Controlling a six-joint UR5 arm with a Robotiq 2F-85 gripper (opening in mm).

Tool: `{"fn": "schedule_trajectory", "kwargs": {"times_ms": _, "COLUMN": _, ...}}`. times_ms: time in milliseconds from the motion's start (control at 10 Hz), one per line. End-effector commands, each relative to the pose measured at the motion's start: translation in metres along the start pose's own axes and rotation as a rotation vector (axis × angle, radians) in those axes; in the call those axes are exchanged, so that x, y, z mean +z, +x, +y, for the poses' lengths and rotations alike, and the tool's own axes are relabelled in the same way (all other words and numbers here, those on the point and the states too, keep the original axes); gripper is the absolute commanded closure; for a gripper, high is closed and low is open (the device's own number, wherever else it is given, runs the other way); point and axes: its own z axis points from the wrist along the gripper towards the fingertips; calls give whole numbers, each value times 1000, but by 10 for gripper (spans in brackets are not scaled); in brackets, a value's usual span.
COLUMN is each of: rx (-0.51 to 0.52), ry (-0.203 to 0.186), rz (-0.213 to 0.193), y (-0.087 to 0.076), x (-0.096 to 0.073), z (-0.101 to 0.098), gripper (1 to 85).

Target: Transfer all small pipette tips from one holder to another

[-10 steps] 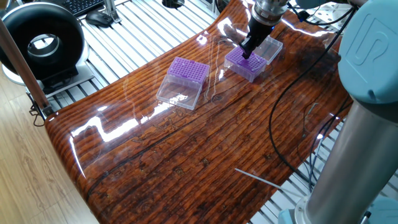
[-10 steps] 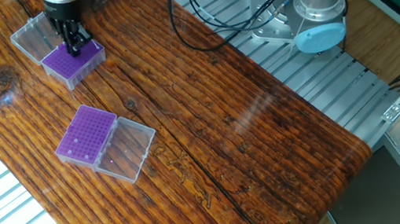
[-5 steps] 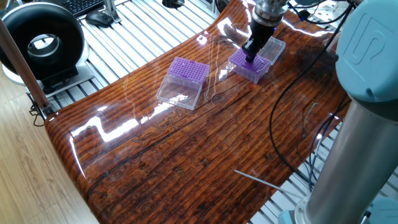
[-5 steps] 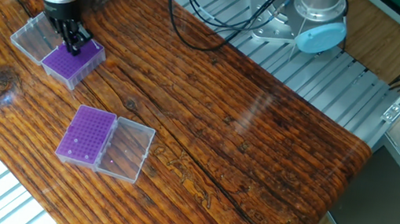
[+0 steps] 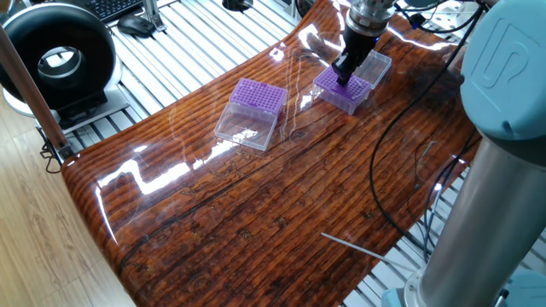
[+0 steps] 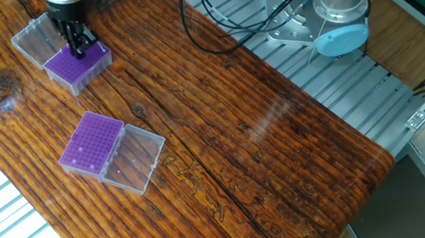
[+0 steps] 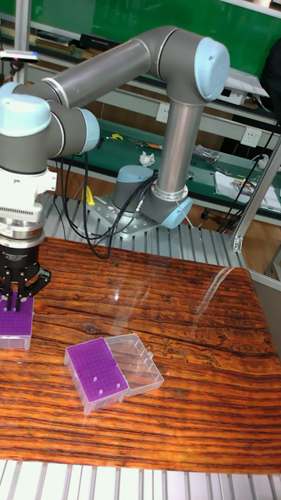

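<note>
The gripper stands down on the far box, its dark fingers at the purple rack; whether they are apart or pinched on a tip I cannot tell, the tips being too small to make out there. The risk, as I judge it, is drag: the box sits loose on the glossy surface, so a sideways pull or a tip sticking in its hole could lift or skid the whole box; a slightly off-centre descent could jam against the rack instead of seating. Its clear lid lies open, touching it on the far side. The near box sits well apart, lid open beside it; a few pale tips dot its rack, most holes looking empty.
</note>
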Motion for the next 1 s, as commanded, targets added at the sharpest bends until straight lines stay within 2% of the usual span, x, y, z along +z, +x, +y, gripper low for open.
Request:
{"fn": "schedule_trajectory", "kwargs": {"times_ms": 0, "rx": 25, "ry": -17, "rz": -9, "y": -8, "x": -6, "z": 13, "gripper": 657}}
{"fn": "schedule_trajectory", "kwargs": {"times_ms": 600, "rx": 18, "ry": -17, "rz": -15, "y": -37, "x": -12, "z": 49, "gripper": 623}}
{"fn": "schedule_trajectory", "kwargs": {"times_ms": 900, "rx": 36, "ry": -27, "rz": -25, "y": -58, "x": -6, "z": 72, "gripper": 623}}
